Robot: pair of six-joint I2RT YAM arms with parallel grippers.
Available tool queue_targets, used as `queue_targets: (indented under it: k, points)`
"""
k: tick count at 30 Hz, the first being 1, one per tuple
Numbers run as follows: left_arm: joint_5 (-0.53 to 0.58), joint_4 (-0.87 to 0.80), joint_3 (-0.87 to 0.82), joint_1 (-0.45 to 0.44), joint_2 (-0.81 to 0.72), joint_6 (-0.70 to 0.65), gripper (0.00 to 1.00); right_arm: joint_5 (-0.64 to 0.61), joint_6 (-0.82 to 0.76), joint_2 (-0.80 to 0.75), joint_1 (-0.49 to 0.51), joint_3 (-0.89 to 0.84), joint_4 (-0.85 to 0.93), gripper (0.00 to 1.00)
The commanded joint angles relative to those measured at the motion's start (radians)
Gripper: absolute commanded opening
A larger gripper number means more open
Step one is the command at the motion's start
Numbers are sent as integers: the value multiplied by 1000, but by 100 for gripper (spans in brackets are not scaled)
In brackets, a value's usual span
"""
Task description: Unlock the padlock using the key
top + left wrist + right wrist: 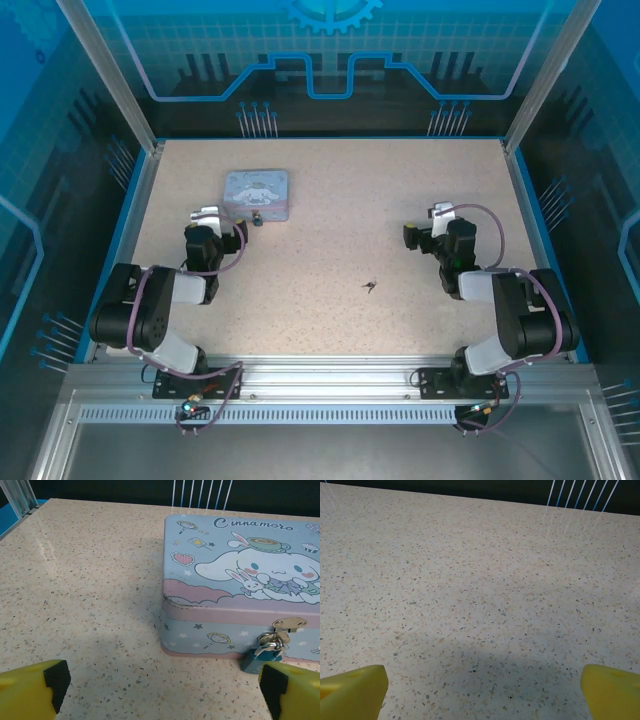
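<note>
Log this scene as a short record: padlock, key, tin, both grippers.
padlock: hangs at the tin's front, shackle through the clasp
key: lies loose near the middle of the table, apart from the padlock and both grippers
tin: lid down, far-left part of the table
left gripper: open, empty, facing the tin
right gripper: open, empty, over bare table
stage: key not yet picked up
</note>
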State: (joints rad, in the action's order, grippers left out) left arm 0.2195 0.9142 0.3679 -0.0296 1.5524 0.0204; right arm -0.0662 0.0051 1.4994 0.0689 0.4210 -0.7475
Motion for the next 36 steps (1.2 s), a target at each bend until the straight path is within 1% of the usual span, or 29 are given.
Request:
queue_targets:
  k: [1,21,24,25,26,28,30,31,32,33,35,36]
  points:
    - [-21,13,8,7,-2,1,99,13,-14,5,-10,17,5,100]
    - [-22,5,11,10,-3,7,99,29,-9,5,-18,19,10,100]
    - [-22,6,11,10,-3,5,99,59,-3,2,-35,16,4,100]
    - [-23,12,8,10,-3,6,99,51,-2,2,-31,14,-1,100]
    - [-23,14,7,10,-4,5,99,17,5,-8,-25,19,16,100]
    - [-3,16,3,7,-7,5,99,-60,26,-82,-17,47,128,100]
    - [43,-34,14,5,-44,19,99,-120,60,-161,-18,87,268,100]
    - [50,-59,18,5,-61,26,99,-128,86,-194,-22,106,328,100]
    - [80,-62,18,-1,-71,21,99,-123,136,-225,-31,129,389,100]
    - [130,-99,24,-8,-97,32,99,-131,209,-247,-41,159,463,100]
    - [191,-185,43,-9,-155,58,99,-163,372,-258,-67,239,651,100]
    - [223,-238,60,-8,-186,70,99,-116,417,-253,-90,271,714,100]
